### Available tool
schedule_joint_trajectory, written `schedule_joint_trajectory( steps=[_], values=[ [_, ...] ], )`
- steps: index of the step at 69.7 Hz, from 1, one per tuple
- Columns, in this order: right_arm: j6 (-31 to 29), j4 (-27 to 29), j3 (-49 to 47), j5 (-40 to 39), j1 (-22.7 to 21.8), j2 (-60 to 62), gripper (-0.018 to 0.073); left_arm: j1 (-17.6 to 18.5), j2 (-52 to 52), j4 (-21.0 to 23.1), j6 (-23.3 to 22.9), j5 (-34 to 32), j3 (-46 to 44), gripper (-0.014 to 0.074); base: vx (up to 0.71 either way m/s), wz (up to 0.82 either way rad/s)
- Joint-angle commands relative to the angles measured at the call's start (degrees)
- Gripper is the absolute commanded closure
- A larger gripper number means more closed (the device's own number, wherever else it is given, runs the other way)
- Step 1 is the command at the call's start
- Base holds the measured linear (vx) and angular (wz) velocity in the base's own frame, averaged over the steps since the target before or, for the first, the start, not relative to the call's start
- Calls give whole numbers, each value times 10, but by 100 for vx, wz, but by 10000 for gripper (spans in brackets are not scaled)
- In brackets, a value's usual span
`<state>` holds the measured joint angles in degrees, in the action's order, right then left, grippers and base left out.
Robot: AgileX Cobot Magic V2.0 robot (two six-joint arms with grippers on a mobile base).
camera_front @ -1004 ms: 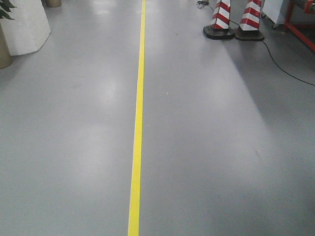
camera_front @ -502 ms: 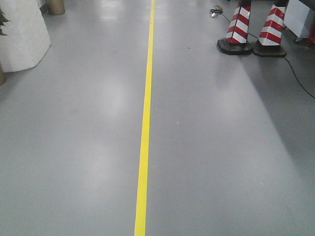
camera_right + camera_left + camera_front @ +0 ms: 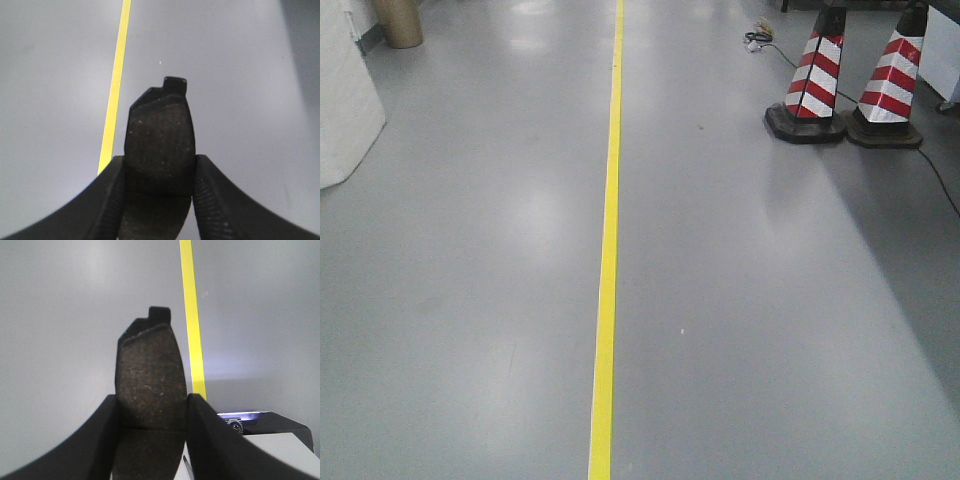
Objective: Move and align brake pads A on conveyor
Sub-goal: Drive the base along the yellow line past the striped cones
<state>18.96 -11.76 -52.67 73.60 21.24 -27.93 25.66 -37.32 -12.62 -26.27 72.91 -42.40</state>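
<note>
The grey, glossy floor (image 3: 770,300) fills the front view. A yellow line (image 3: 608,250) runs across it from 6 o'clock straight up to 12 o'clock. At 9 to 10 o'clock a white block (image 3: 340,100) stands on the floor and is cut off by the frame edge. At 1 to 2 o'clock two red-and-white striped cones, the nearer cone (image 3: 813,85) and the farther cone (image 3: 890,90), stand side by side on black bases, well apart from the line. A tan cylinder (image 3: 398,22) stands at 11 o'clock beyond the white block. A coiled dark cable (image 3: 757,40) lies on the floor just behind the cones at 1 o'clock.

In the left wrist view, the left fingers (image 3: 100,440) pinch the left pad (image 3: 150,370) by its long edges. This dark, speckled brake pad points toward 12 o'clock, with a thin cross groove near the fingertips and a small tab of its backing plate at the far end. It is held in the air above the floor, with the yellow line at its 1 o'clock. A grey and black machine part (image 3: 270,435) shows at 4 o'clock.

In the right wrist view, the right fingers (image 3: 107,200) pinch the right pad (image 3: 160,130) in the same way, tab toward 12 o'clock. It too hangs above the floor, with the yellow line at 10 o'clock.
</note>
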Motion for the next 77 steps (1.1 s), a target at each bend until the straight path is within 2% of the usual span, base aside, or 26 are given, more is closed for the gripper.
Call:
schedule_joint_trajectory(
  steps=[1,77],
  values=[
    [-4,-14,-13,1,-3,-4,560,3,-3,-9,-4,-10,-17,603,88,-9],
    [-4,-15,-13,1,-3,-4,560,3,-3,-9,-4,-10,-17,603,90,-2]
  ],
)
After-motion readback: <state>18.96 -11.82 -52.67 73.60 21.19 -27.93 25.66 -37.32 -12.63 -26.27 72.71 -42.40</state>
